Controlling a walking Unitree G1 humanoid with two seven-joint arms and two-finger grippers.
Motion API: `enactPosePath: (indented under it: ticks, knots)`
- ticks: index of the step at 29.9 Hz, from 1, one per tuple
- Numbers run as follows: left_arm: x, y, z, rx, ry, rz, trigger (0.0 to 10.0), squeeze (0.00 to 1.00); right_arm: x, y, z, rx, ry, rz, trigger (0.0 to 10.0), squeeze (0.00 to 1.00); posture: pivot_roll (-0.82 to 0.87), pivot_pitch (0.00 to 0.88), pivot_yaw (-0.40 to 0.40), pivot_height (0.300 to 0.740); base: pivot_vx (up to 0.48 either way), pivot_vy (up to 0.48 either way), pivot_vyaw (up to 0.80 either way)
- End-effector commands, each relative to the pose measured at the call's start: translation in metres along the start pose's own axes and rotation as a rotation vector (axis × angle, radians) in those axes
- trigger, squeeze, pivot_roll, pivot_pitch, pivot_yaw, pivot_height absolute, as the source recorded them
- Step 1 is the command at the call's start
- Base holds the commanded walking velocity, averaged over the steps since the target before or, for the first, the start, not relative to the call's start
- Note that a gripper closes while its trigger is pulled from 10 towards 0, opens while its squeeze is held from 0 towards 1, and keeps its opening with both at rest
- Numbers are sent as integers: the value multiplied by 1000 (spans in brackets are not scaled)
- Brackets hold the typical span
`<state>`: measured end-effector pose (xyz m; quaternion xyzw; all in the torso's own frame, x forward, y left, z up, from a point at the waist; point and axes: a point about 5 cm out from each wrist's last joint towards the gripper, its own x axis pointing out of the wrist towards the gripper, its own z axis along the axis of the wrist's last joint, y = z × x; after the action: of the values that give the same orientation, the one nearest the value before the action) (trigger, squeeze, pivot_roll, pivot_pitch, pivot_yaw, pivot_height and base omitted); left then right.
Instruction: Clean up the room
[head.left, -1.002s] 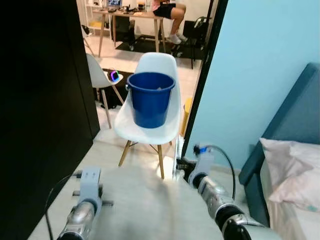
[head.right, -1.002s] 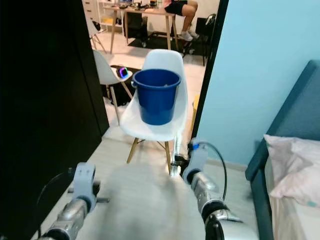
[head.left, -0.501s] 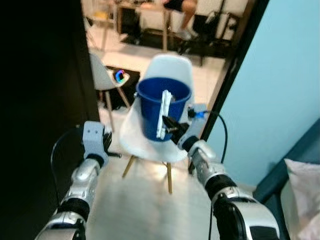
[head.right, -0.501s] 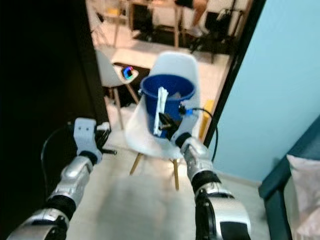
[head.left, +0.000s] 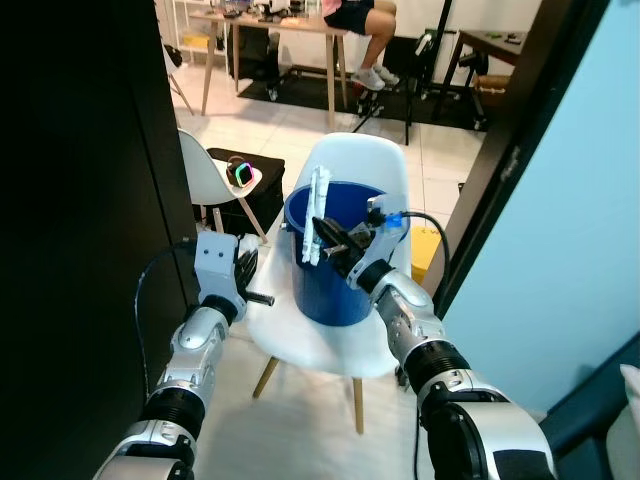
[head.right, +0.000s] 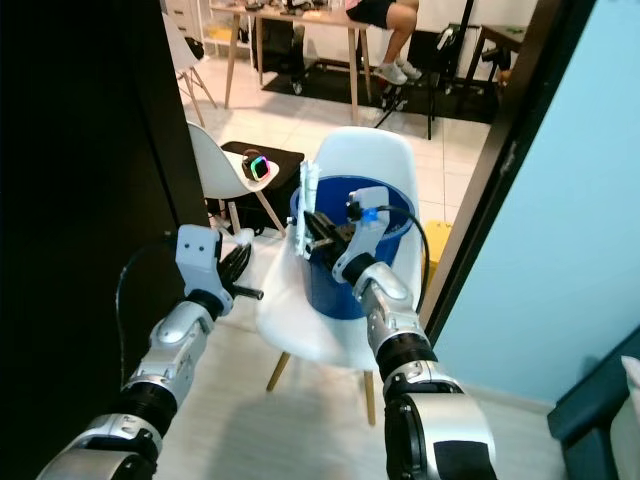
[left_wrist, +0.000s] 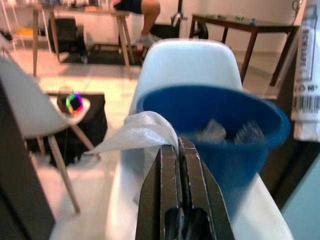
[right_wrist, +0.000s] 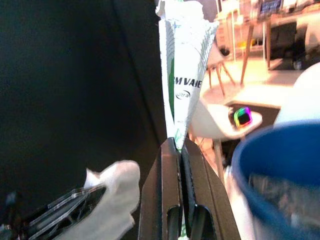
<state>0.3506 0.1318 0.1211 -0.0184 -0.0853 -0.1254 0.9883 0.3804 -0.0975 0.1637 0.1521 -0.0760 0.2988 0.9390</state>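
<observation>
- On the seat of a white chair (head.left: 330, 340) in the doorway stands a blue bucket (head.left: 335, 285), upright, its rim just in front of the chair back.
- Right gripper (head.left: 322, 232) is raised at the bucket's near rim, fingers pressed together on a white wrapper (head.left: 317, 212) printed with black lettering and a barcode.
- Wrapper stands nearly upright; its upper end rises above the bucket rim and its lower end hangs against the outside of the bucket wall.
- Right wrist view confirms the clamp: both black fingers (right_wrist: 170, 165) meet on the narrow lower end of the wrapper, with the bucket rim close alongside.
- Left gripper (head.left: 243, 268) is held just to the left of the chair seat, near the bucket but not touching it.
- Left wrist view shows its fingers (left_wrist: 172, 170) closed together on a crumpled white tissue (left_wrist: 132, 132), which trails from the fingertips.
- Inside the bucket, crumpled clear or pale pieces (left_wrist: 225, 132) lie at the bottom; what they are cannot be told.
- Behind, a second white chair (head.left: 200, 165) carrying a small object with multicoloured lights (head.left: 239, 175) stands beside a low black case.
- Farther back, a person's legs (head.left: 370, 40) show at a wooden table (head.left: 270, 25).
</observation>
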Motion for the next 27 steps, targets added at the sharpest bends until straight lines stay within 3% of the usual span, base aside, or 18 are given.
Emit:
enactPosePath:
  ticks: [1,13,15,19,21,23,27]
  knots:
    - [3,-6,3,-5,-5,-26,10000,0,6,2,13,2,-42,20,10000,0,49,0,-55,740,480,0,0]
    - [6,-5,9,-2,-18,-28,10000,0,8,3,18,-27,-42,22,10000,0,46,0,-49,740,474,0,0]
    - [6,-5,10,-4,-19,-30,10000,0,7,1,17,-32,-32,3,10000,0,44,0,-48,740,435,0,-788]
    - [6,-8,10,-15,-9,-48,10000,0,4,-8,12,-65,32,-75,10000,0,39,0,-46,740,292,0,-788]
    - [8,-14,13,-25,-17,-93,10000,0,-4,-24,6,-132,138,-190,10000,0,38,0,-46,740,0,0,-788]
    - [8,-16,14,-26,-22,-106,10000,0,-7,-29,3,-159,185,-223,10000,0,38,0,-46,740,0,0,-784]
    - [9,-15,16,-24,-22,-106,10000,0,-12,-30,-7,-196,280,-198,10000,0,32,0,-44,740,0,0,-586]
